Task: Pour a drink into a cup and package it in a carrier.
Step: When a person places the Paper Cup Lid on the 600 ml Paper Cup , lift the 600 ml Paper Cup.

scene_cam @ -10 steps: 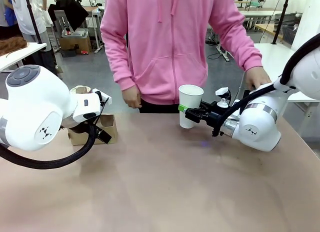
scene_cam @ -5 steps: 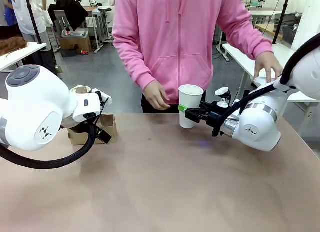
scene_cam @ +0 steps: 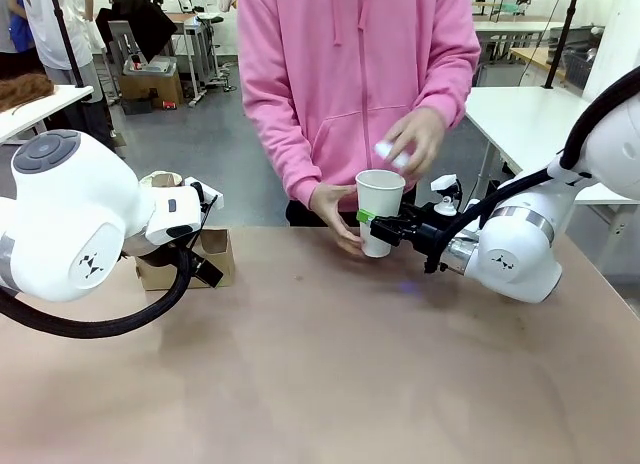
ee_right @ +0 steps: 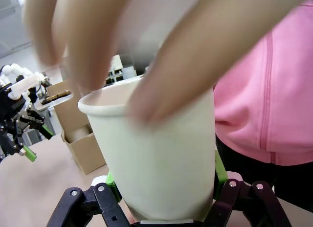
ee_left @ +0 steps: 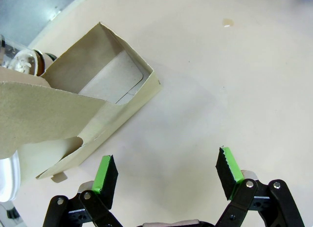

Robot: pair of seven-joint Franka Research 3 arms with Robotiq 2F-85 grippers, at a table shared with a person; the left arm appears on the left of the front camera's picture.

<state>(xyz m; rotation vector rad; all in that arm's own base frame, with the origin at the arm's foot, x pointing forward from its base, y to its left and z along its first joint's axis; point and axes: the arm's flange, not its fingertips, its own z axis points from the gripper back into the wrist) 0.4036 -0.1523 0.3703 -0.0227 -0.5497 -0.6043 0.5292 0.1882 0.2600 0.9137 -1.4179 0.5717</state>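
The white paper cup (scene_cam: 381,196) stands upright at the far side of the table, and my right gripper (scene_cam: 383,225) is shut on its lower half. In the right wrist view the cup (ee_right: 156,163) sits between the green pads (ee_right: 219,169), with the person's blurred fingers over its rim. One of the person's hands (scene_cam: 336,206) touches the cup's side. The other hand (scene_cam: 413,139) hovers above the rim with a small white thing in it. My left gripper (ee_left: 166,170) hangs open well above the table, next to the brown cardboard carrier (ee_left: 98,97). The drink is out of view.
The carrier (scene_cam: 187,265) sits at the table's far left, partly behind my left arm (scene_cam: 80,224). A glass and steel object (ee_left: 19,65) shows behind it. Bare tabletop (scene_cam: 320,364) spreads across the middle and front. White tables stand behind on the right.
The person stepped closer. One hand came down to the cup's side, and the other swung in from the right-hand table to above the rim. Neither arm moved.
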